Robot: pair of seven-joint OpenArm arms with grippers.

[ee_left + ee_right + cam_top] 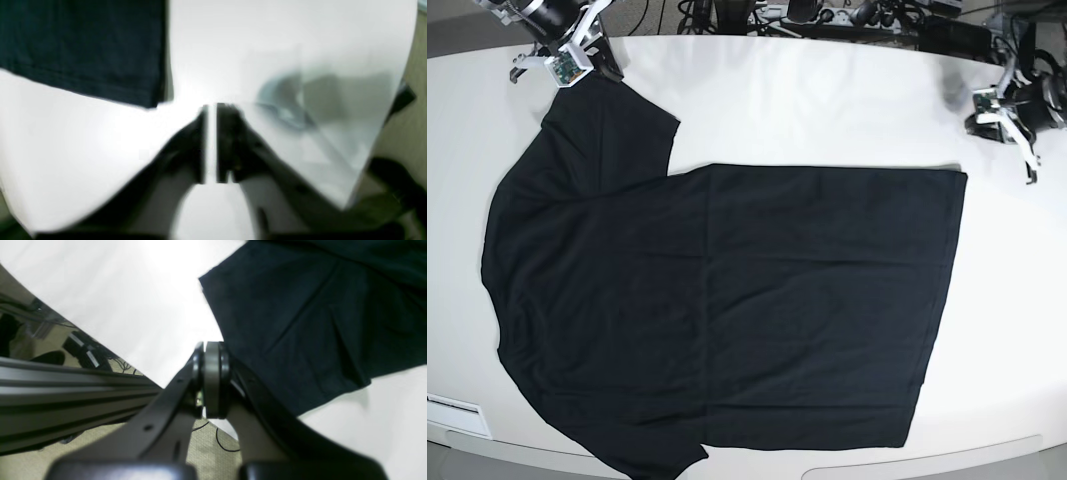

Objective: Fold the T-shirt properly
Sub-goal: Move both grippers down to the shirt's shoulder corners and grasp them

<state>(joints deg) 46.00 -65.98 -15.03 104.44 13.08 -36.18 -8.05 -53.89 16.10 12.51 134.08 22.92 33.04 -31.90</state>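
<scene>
T-shirt (pixel 727 300) lies spread flat on the white desk (pixel 827 100), filling most of it from 9 o'clock across to 3 o'clock, one sleeve reaching up toward 11 o'clock. Right end effector (pixel 211 350) sits just off that sleeve's edge, jaws closed on nothing, near the desk rim. Left end effector (pixel 210 113) is over bare desk near 2 o'clock, just beyond the hem corner, jaws parted by a narrow gap, holding nothing. Left wrist view is blurred.
</scene>
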